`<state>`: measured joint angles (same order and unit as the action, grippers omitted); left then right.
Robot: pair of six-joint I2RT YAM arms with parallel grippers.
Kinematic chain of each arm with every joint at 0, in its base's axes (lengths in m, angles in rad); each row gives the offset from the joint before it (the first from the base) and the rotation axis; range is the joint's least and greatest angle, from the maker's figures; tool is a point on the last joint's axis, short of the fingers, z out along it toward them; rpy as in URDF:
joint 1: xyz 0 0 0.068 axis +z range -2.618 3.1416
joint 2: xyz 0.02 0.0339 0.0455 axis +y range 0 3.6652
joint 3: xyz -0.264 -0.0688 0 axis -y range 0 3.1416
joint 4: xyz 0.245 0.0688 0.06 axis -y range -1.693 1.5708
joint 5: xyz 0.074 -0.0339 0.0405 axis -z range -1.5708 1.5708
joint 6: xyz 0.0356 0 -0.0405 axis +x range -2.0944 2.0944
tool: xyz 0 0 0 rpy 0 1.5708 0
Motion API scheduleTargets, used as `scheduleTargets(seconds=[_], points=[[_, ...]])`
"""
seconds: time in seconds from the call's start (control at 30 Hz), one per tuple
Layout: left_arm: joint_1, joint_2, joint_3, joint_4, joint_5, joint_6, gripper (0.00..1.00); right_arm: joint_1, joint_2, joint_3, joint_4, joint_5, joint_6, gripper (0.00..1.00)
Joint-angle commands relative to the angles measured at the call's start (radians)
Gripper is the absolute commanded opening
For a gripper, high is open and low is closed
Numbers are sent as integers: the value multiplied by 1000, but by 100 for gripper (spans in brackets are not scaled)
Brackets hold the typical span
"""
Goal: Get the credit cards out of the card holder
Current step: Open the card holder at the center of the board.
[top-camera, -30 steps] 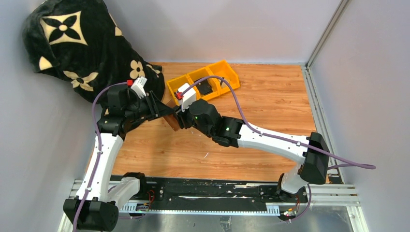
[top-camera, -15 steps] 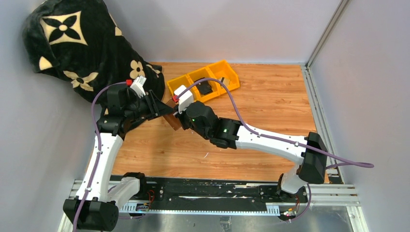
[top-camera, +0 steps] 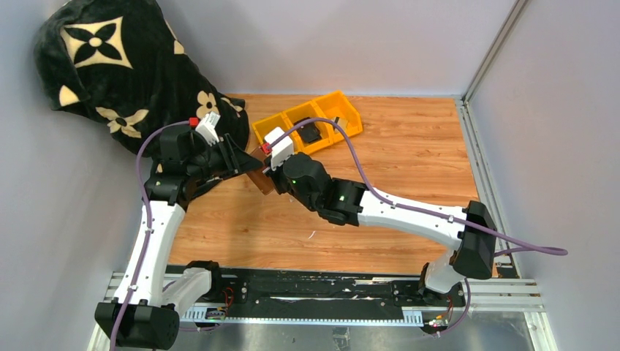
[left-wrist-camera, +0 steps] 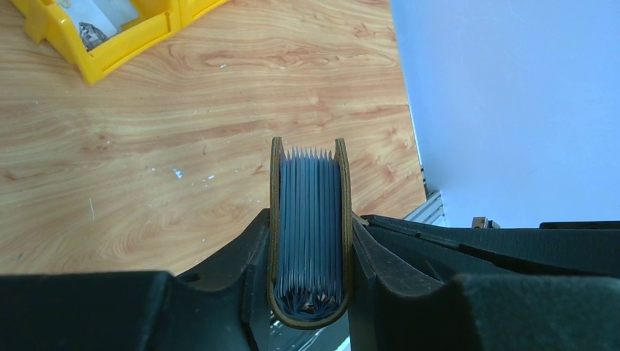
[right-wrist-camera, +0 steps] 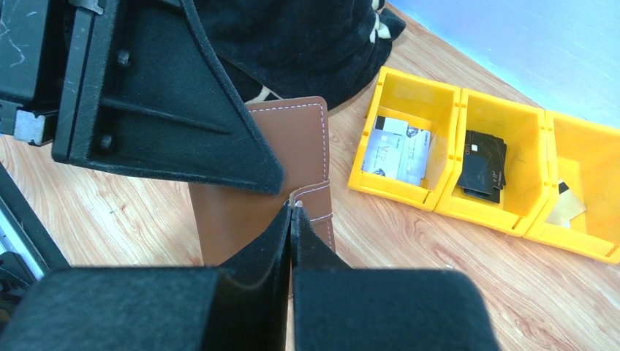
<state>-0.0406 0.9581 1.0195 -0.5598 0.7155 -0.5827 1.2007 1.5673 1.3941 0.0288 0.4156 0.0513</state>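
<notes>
My left gripper (left-wrist-camera: 309,245) is shut on the brown leather card holder (left-wrist-camera: 309,197), holding it on edge above the table, one finger on each cover. Blue-grey leaves fill its inside; whether these are credit cards or pockets I cannot tell. In the right wrist view the card holder (right-wrist-camera: 289,139) shows its brown outer face and stitched snap tab (right-wrist-camera: 319,203). My right gripper (right-wrist-camera: 292,213) is shut, its tips pinching the edge of that tab. From above, the left gripper (top-camera: 245,165) and the right gripper (top-camera: 272,174) meet at the card holder (top-camera: 260,180).
A yellow three-compartment tray (right-wrist-camera: 447,201) stands at the back, with a white card (right-wrist-camera: 398,150) in one bin and black cards (right-wrist-camera: 484,164) in the middle bin. The tray (top-camera: 343,102) lies just behind the right wrist. A black flowered blanket (top-camera: 110,66) fills the back left corner.
My right gripper has closed from open to shut on the snap tab and edged slightly toward the left gripper. The left arm and the card holder have stayed put.
</notes>
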Motion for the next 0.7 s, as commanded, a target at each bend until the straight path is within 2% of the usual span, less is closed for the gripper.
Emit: scheduleTargets(seconds=[0.0,0.37,0.4,0.43,0.47,0.53,0.6,0.67], points=[[0,-33,62,5,97,-2,0,-61,-19,-4,-84,109,-33,0],[-1,-46,71,-15,120,35,0,-164,-91,-40,-113,33,23,0],[-1,-46,72,-17,121,46,0,-164,-98,-41,-113,6,25,5],[1,-47,75,-18,122,54,0,-164,-107,-39,-121,-20,31,20],[1,-47,78,-19,126,69,0,-173,-121,-38,-131,-62,49,41],[1,-49,87,-24,134,95,0,-205,-149,-40,-150,-197,102,60],[0,-52,96,-24,140,108,0,-252,-190,-79,-140,-368,168,77],[0,-53,102,-10,161,102,0,-292,-238,-151,-76,-591,215,80]])
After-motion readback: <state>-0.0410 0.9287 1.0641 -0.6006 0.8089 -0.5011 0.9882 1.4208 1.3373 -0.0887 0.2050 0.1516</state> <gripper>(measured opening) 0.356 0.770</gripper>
